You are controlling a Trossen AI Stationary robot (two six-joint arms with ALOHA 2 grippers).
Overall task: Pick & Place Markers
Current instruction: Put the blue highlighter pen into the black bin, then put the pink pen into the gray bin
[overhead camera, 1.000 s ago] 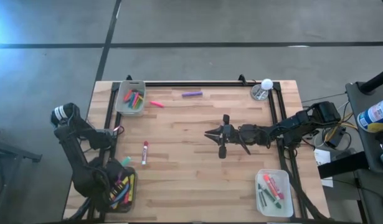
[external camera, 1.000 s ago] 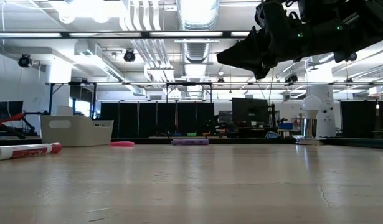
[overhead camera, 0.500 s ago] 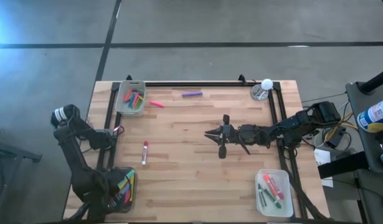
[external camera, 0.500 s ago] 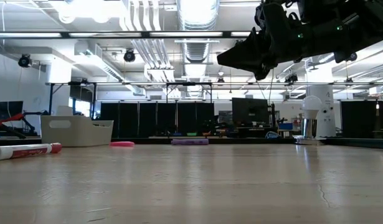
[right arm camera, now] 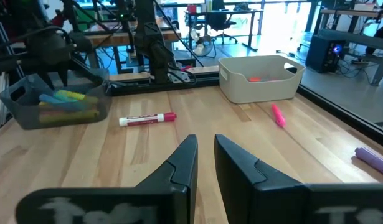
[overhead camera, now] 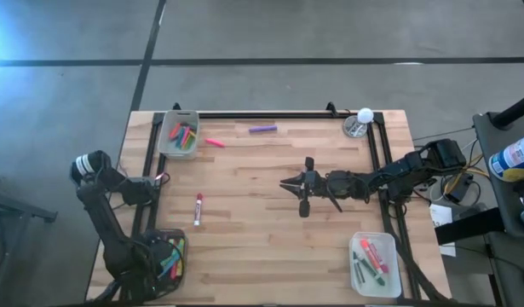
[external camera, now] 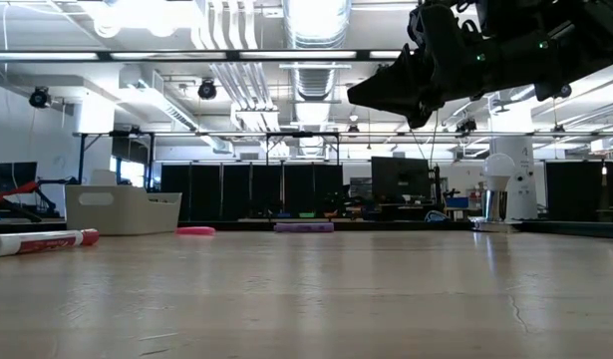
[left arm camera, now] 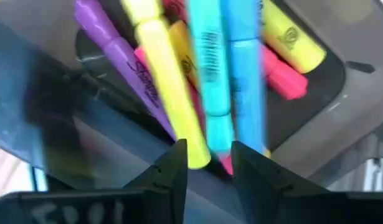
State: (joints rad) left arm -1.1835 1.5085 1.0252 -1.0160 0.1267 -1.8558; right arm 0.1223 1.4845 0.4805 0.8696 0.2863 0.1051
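Landmark: red-white marker [overhead camera: 198, 209], lying loose on the worktop [overhead camera: 270, 247] with its long axis running near-to-far, almost parallel to the worktop's left edge.

Left hand [left arm camera: 208, 163]: over the grey bin [overhead camera: 169, 257] at the near-left corner, i.e. near side of the landmark and slightly left. Fingers stand parted w/ a clear gap and nothing clamped betw. them; blue [left arm camera: 241, 68], yellow [left arm camera: 160, 74] and purple [left arm camera: 110, 46] markers lie in the bin just beyond the tips. Judged: a drop into this bin is done or nearly so.

Right hand [overhead camera: 289, 184]: hovers above mid-worktop, well right of the landmark and a little farther back, pointing toward it. Fingers [right arm camera: 182, 163] nearly together w/ a narrow slit, holding nothing.

Other loose markers: pink [overhead camera: 214, 142] and purple [overhead camera: 262, 130], both far side of the landmark, near the beige bin [overhead camera: 178, 133]. A third bin [overhead camera: 375, 263] sits near-right, well away.

Key relation: landmark lies betw. the two hands; the left is nearer, needing a short reach away from its bin. Its axis runs crosswise to the right hand's line of approach, so fingers closing across the barrel need approx. a quarter wrist turn from that side (judgement).
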